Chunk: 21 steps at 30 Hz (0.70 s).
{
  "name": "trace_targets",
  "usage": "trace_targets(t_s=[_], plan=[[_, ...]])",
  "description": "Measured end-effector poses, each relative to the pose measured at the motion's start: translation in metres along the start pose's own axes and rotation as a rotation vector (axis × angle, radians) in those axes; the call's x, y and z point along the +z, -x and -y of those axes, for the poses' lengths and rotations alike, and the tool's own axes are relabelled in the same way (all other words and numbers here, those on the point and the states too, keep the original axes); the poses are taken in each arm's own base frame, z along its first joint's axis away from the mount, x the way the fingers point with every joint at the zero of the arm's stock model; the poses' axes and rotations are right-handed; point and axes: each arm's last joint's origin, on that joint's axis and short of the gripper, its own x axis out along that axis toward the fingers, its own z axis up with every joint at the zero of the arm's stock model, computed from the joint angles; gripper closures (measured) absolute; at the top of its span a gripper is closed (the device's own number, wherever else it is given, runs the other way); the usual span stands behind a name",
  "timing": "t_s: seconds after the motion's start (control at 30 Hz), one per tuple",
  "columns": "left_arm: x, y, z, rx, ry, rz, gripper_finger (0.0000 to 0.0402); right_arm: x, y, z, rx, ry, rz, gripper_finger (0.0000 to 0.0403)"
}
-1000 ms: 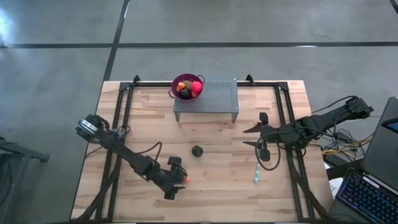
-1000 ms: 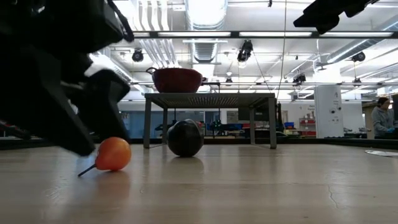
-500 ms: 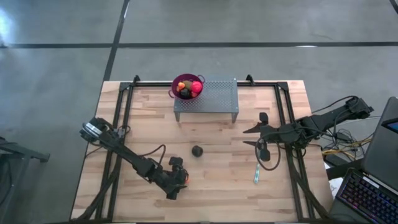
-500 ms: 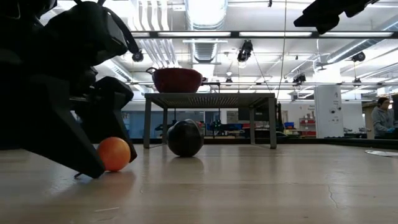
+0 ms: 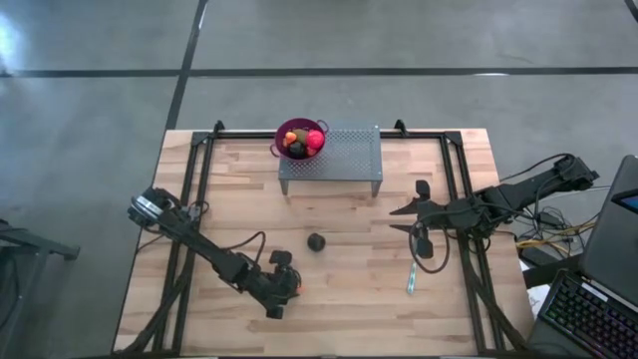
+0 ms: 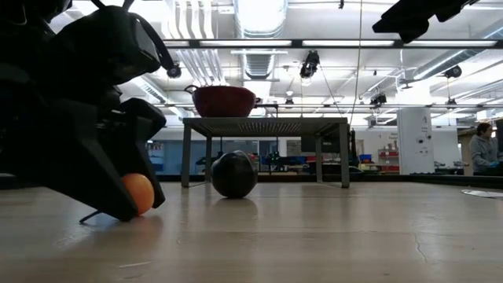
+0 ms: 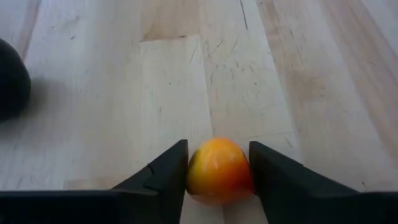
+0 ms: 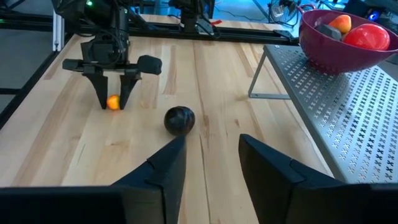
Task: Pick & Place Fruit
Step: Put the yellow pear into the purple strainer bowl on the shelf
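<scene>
A small orange fruit [image 7: 219,173] sits on the table near the near edge, left of centre, between the fingers of my left gripper [image 7: 217,146], which is shut on it. The low view shows the fruit [image 6: 141,192] half hidden behind a finger. One dark ball [image 5: 316,242] rests on the wood at mid-table. A red ball, an orange piece and a dark one lie in the purple colander bowl [image 5: 282,135] on the perforated metal stand [image 5: 344,155]. My right gripper [image 5: 414,219] hovers open over the right side of the table. My left gripper pinches the small orange fruit between its two fingers, one finger [image 7: 171,165] on each side of the fruit's widest part [image 7: 194,174]. The fingers come down at a slant from the table's left. The fruit's underside is still on the table [image 6: 135,214].
A slim teal stick [image 5: 411,278] lies on the table below the right gripper. The stand's legs [image 6: 187,153] stand at the far side. Black frame rails [image 5: 189,199] run along both table sides. Bare wood lies between the dark ball and the stand.
My left gripper has moved a little toward the table's right and down, so the orange fruit that lay beside its fingers now sits between them. The fruit has stayed in its place on the table. The right arm has kept still.
</scene>
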Motion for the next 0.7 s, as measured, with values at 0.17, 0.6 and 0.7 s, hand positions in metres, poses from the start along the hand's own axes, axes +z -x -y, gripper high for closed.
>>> trace_targets(t_s=[0.17,0.6,0.7], plan=[[0.0,0.0004,-0.0001,0.0,0.013,-0.003,0.0244,0.0,0.0,0.0,0.0,0.0,0.0,0.0277],[0.0002,0.0007,-0.0002,0.0,0.015,-0.002,0.0245,0.0,0.0,0.0,0.0,0.0,0.0,0.0315],[0.0013,0.002,-0.0003,-0.002,0.017,0.002,0.0244,0.0,0.0,0.0,0.0,0.0,0.0,0.0325]])
